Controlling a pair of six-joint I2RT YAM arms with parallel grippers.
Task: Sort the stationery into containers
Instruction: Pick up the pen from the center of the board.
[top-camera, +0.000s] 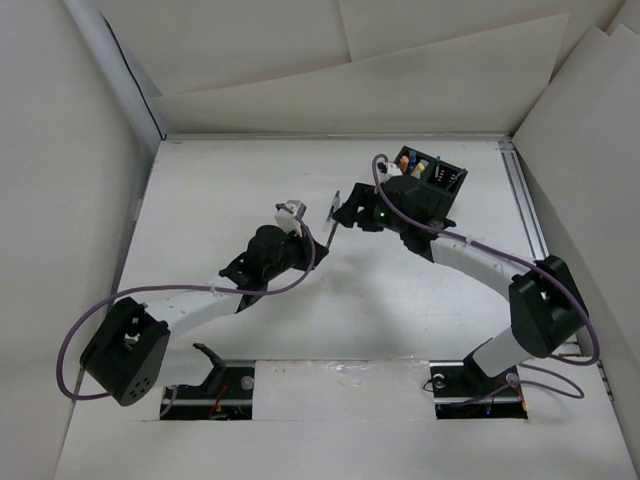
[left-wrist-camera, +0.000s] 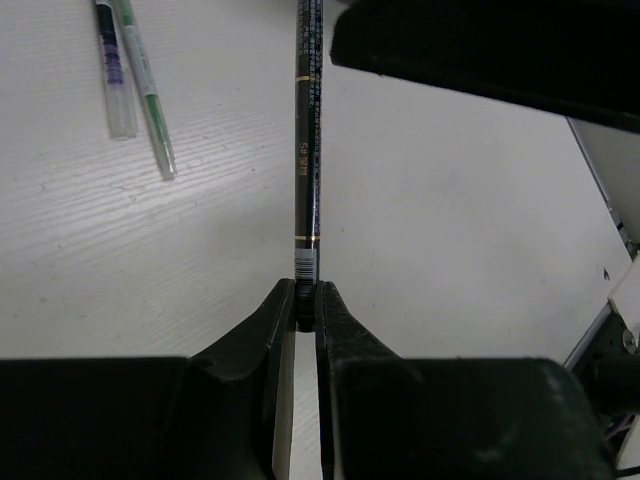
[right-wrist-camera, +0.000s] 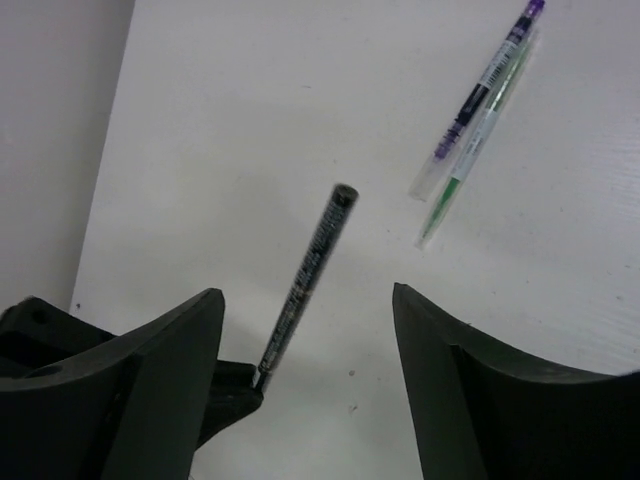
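**Dark pen pinched by the left arm, right arm's fingers spread around it**

The left fingers (left-wrist-camera: 262, 335) are pressed narrowly together on the lower end of the dark pen (left-wrist-camera: 308, 150). The pen runs straight up the middle of the left wrist frame, clear of the white surface (left-wrist-camera: 450, 250).

In the right wrist frame the right fingers (right-wrist-camera: 470, 380) stand wide apart. The pen's free end rises in the gap between them and touches neither.

Two more pens lie on the surface, just beside each other and nearly parallel: a clear pen with purple markings (right-wrist-camera: 478, 98) and a green pen (right-wrist-camera: 462, 170). They sit at the upper right of the right wrist frame.

In the top frame the black box (top-camera: 432, 176) sits right of centre towards the far edge, just behind the right arm. It holds orange and pale items that are too small to tell apart.
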